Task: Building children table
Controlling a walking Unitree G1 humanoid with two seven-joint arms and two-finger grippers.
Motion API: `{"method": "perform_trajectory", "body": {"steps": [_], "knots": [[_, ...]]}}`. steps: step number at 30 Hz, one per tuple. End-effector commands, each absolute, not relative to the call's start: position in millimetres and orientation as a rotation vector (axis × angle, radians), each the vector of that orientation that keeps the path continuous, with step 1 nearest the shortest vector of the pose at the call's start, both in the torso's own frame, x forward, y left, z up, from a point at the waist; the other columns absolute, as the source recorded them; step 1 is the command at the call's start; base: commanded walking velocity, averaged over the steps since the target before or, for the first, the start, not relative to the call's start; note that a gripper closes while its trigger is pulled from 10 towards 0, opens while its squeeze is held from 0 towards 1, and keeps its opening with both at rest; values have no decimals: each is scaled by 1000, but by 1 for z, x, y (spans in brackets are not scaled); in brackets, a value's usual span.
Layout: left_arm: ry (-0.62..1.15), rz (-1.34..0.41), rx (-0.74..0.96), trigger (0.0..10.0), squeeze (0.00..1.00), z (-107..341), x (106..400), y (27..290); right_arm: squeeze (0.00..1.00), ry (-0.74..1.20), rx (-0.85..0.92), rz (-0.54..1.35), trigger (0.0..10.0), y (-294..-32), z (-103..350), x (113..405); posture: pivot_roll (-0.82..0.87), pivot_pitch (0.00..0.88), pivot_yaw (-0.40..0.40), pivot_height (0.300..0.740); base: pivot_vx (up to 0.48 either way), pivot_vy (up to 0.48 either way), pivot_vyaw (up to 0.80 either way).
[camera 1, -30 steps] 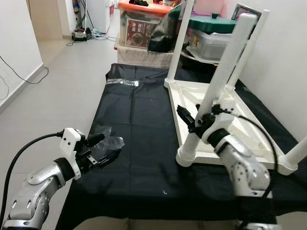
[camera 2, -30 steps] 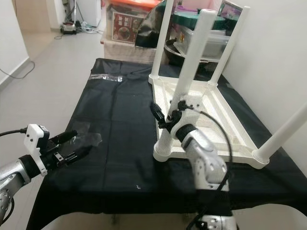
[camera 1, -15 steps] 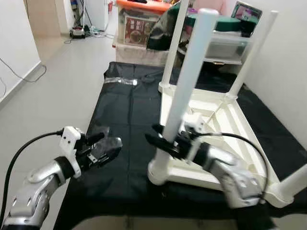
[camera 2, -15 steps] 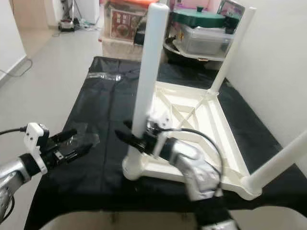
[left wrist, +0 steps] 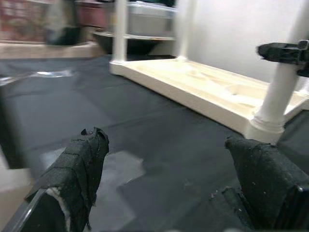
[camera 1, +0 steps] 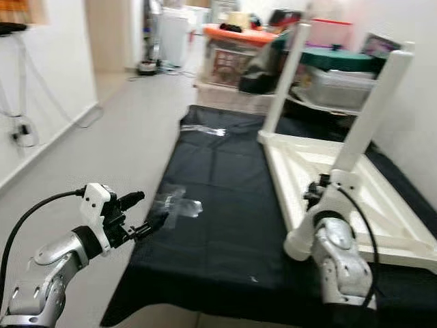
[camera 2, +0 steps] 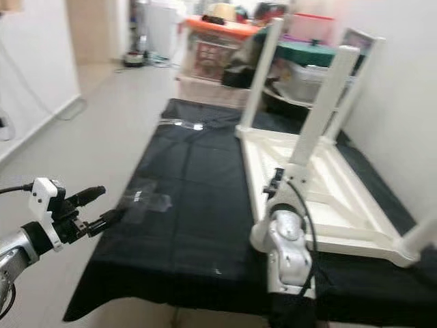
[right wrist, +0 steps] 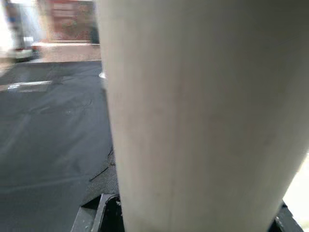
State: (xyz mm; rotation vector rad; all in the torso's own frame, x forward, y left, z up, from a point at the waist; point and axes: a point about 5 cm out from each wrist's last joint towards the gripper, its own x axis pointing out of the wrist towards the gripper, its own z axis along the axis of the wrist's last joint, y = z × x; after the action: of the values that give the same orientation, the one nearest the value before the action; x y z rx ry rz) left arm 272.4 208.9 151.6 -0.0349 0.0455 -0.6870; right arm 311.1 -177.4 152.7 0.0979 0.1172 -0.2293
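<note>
On the black mat, at the near corner of the upturned table:
Right end effector (camera 1: 315, 198): pressed against the near leg (camera 1: 365, 116) low down, beside its socket; the right wrist view has the white tube hard up against the camera; whether clenched on it or only resting there, cannot tell.
Near leg: upright, seated in the corner socket (camera 1: 298, 244) of the table.
Children's table (camera 1: 382, 205): upside down, white, top flat on the mat, underside ribs facing up; far leg (camera 1: 285, 72) standing at the corner farthest from the socket, another leg (camera 2: 360, 78) at the wall-side near corner.
Left end effector (camera 1: 143, 217): well apart from the table, hovering over the mat's outer edge, released, fingers (left wrist: 79, 166) spread with nothing between.
Clear plastic scrap (camera 1: 179, 206): lying flat on the mat just beyond the left end effector.
Black mat (camera 1: 218, 171): spread on a work table under everything.
Storage boxes (camera 1: 229, 51): stacked beyond the mat's far end.
Step in hand, as a judgement: seating or tightening the near leg.
Doing it well: keep the leg square to the tabletop, press straight down into the socket, avoid side load that would tip or slide the table, steady the frame with the free arm if it shifts.
</note>
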Motion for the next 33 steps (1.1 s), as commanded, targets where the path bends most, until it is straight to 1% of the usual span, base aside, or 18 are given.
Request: {"method": "perform_trajectory", "body": {"steps": [1, 2, 5, 6, 12, 13, 16, 19, 20, 21, 22, 23, 24, 25, 27, 29, 30, 33], "knots": [[60, -708, -42, 10000, 0, 150, 273, 204, 1000, 178, 151, -39, 10000, -160, 140, 313, 103, 0, -136, 740, 0, 0, 0], [60, -708, -42, 10000, 0, 150, 273, 204, 1000, 178, 151, -39, 10000, -160, 140, 313, 103, 0, -136, 740, 0, 0, 0], [61, -711, -43, 10000, 0, 149, 273, 204, 973, 62, 219, 214, 10000, -146, 167, 322, 105, 0, -139, 740, 0, 0, 0], [61, -711, -45, 10000, 0, 149, 273, 204, 0, 13, 216, 319, 10000, -143, 179, 324, 105, 0, -139, 740, 0, 0, 0], [59, -713, -48, 10000, 0, 149, 273, 203, 0, -63, 189, 569, 10000, -142, 197, 324, 112, 0, -150, 740, 0, 0, 0], [58, -714, -49, 10000, 0, 148, 273, 202, 0, -56, 127, 882, 10000, -134, 199, 313, 114, 0, -155, 740, 0, 0, 0], [57, -713, -50, 10000, 0, 148, 273, 202, 0, -31, 78, 1094, 10000, -122, 194, 298, 114, 0, -155, 740, 0, 0, 0], [56, -710, -50, 10000, 0, 148, 273, 202, 0, -8, 39, 1192, 10000, -113, 188, 289, 127, 0, -167, 740, 0, 0, 0], [55, -707, -50, 10000, 0, 148, 273, 203, 0, 6, 26, 1215, 6588, -107, 183, 286, 133, 0, -170, 740, 0, 0, 0], [54, -705, -50, 10000, 0, 148, 273, 203, 0, 12, 22, 1227, 6588, -104, 180, 285, 133, 0, -170, 740, 0, 0, 0], [54, -704, -49, 10000, 0, 149, 272, 203, 0, 26, 8, 1204, 3294, -100, 175, 286, 133, 0, -170, 740, 0, 0, 0], [54, -703, -49, 10000, 0, 149, 272, 203, 0, 37, -7, 1170, 2588, -98, 171, 289, 133, 0, -170, 740, 0, 0, 0], [54, -703, -49, 10000, 0, 149, 272, 203, 0, 37, -7, 1170, 2588, -98, 171, 289, 133, 0, -170, 740, 0, 0, 0], [54, -703, -49, 10000, 0, 149, 272, 203, 0, 122, -33, 958, 0, -100, 157, 308, 133, 0, -169, 740, 0, 0, 0], [54, -705, -50, 10000, 0, 149, 272, 203, 0, 201, -52, 695, 0, -111, 144, 327, 126, 0, -165, 740, 0, 0, 0], [54, -706, -51, 10000, 0, 149, 271, 203, 0, 226, -57, 615, 0, -116, 140, 332, 126, 0, -165, 740, 0, 0, 0], [55, -708, -51, 10000, 0, 149, 271, 203, 0, 273, -50, 379, 0, -134, 133, 342, 124, 0, -163, 740, 0, 0, 0], [55, -708, -51, 10000, 0, 149, 271, 203, 0, 273, -50, 379, 0, -134, 133, 342, 124, 0, -163, 740, 0, 0, 0]]}}
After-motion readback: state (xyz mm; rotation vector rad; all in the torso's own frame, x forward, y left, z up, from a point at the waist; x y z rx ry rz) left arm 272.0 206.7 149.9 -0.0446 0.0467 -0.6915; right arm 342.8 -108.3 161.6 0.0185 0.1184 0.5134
